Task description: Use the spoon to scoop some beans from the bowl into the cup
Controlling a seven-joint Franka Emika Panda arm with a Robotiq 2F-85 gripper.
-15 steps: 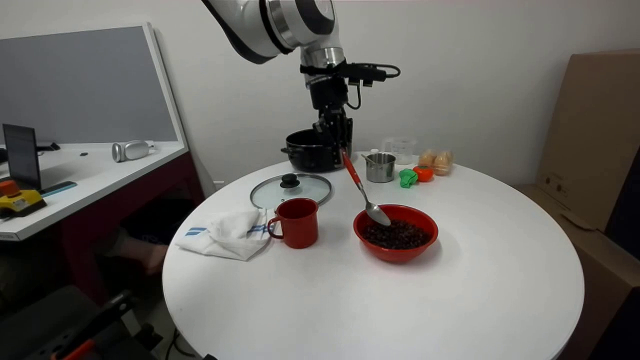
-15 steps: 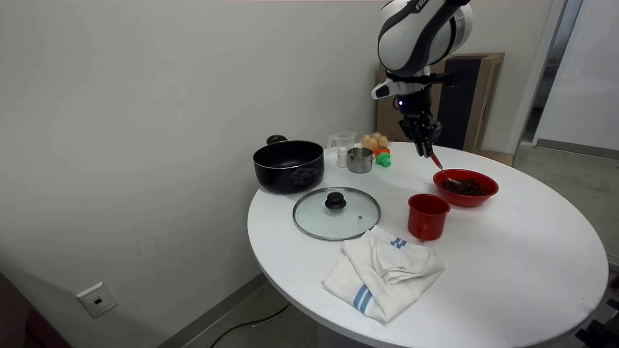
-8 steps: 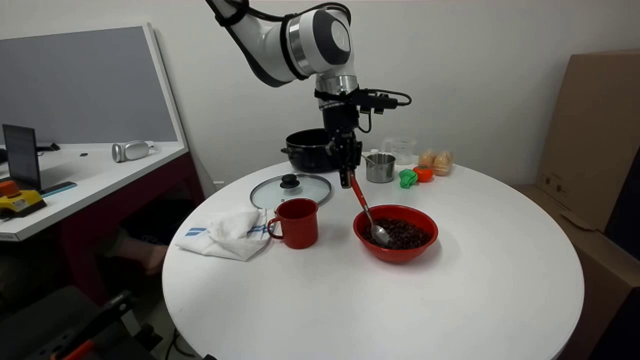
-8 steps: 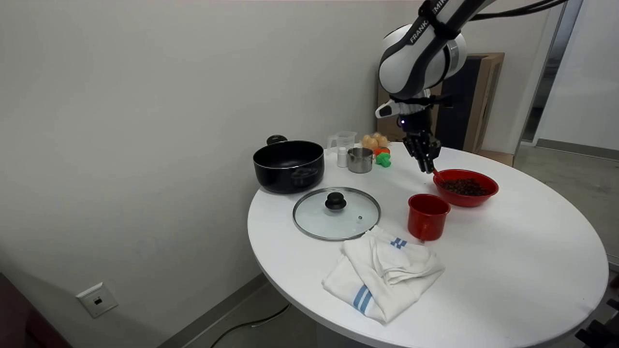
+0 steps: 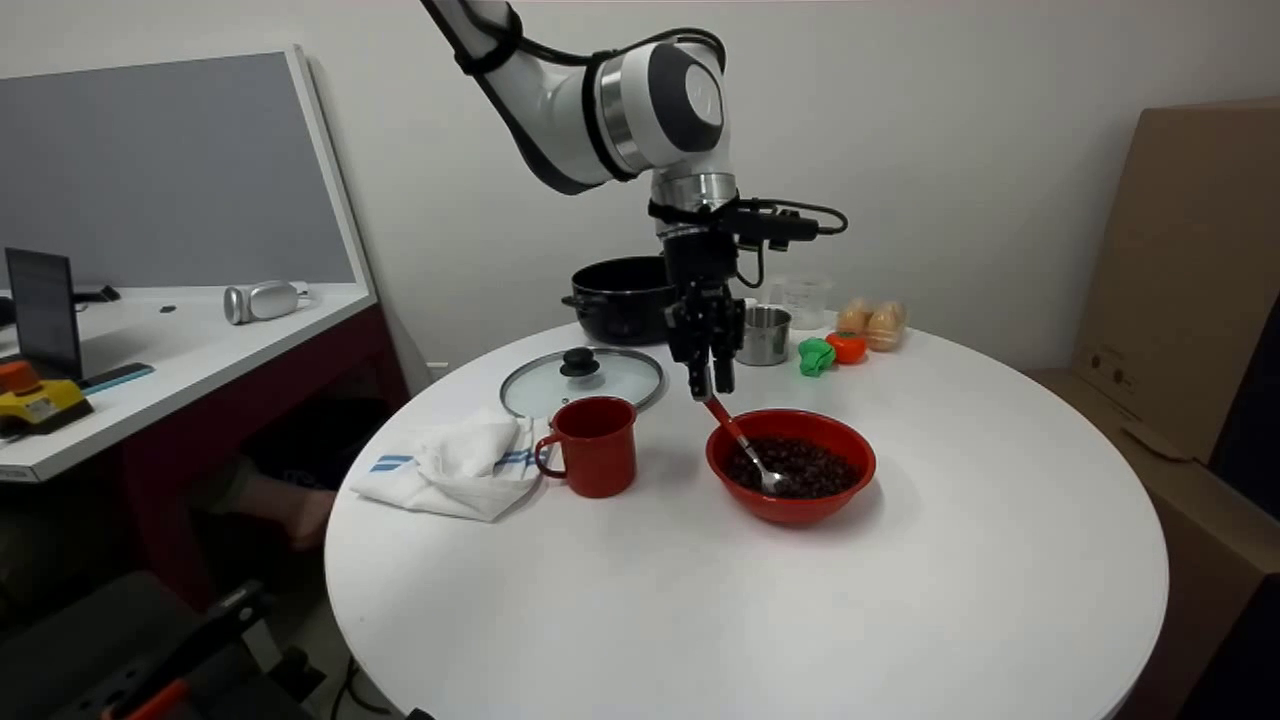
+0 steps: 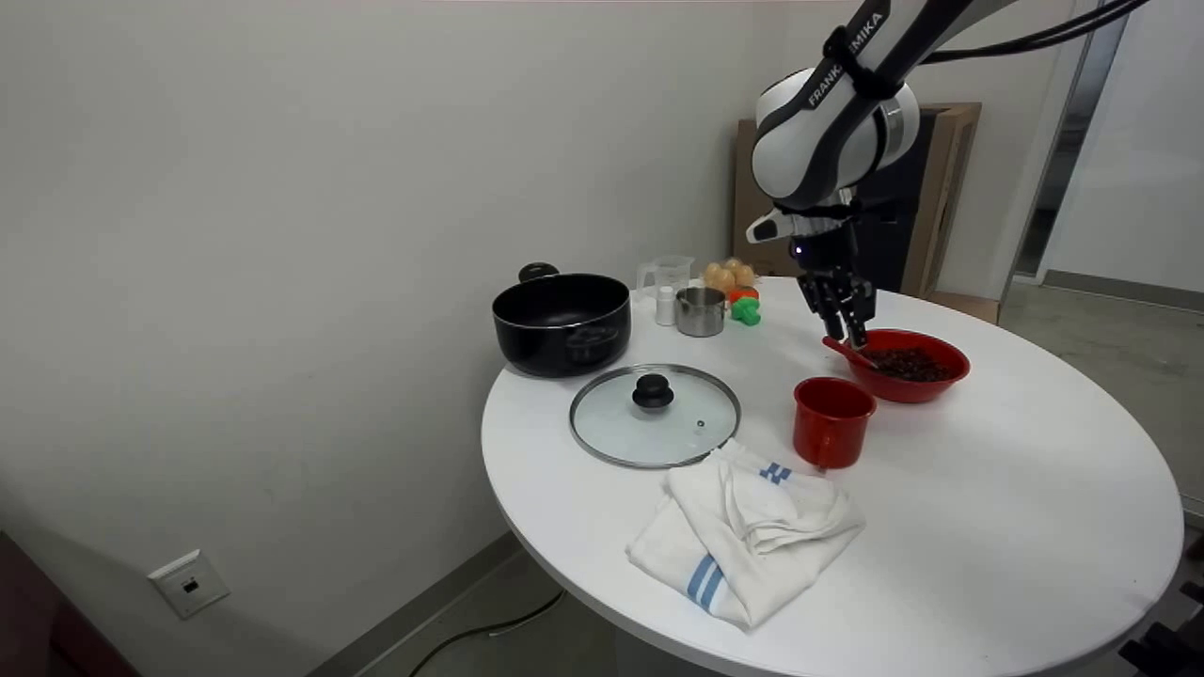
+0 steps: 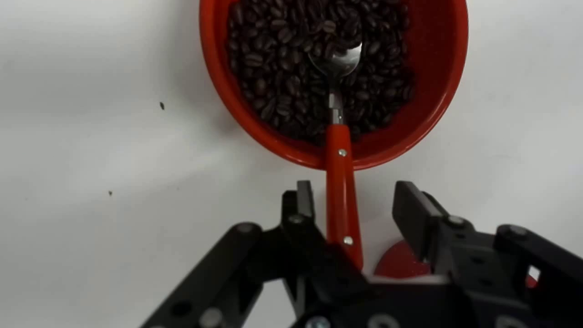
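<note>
The red bowl holds dark beans on the white table; bowl and beans show in all views. The spoon leans over the bowl's rim, its metal head partly buried in the beans and its orange-red handle sticking out over the table. My gripper is open, its fingers on either side of the handle with gaps at both sides. In both exterior views the gripper is low beside the bowl. The red mug stands upright beside the bowl; the wrist view shows part of this mug.
A white towel and a glass lid lie near the mug. A black pot, a metal cup, a clear measuring jug, a green item and a red tomato-like item stand farther back.
The gripper has moved down toward the bowl, carrying the spoon's head into the beans. It has then opened, letting go of the spoon, whose handle now rests lower on the rim.
</note>
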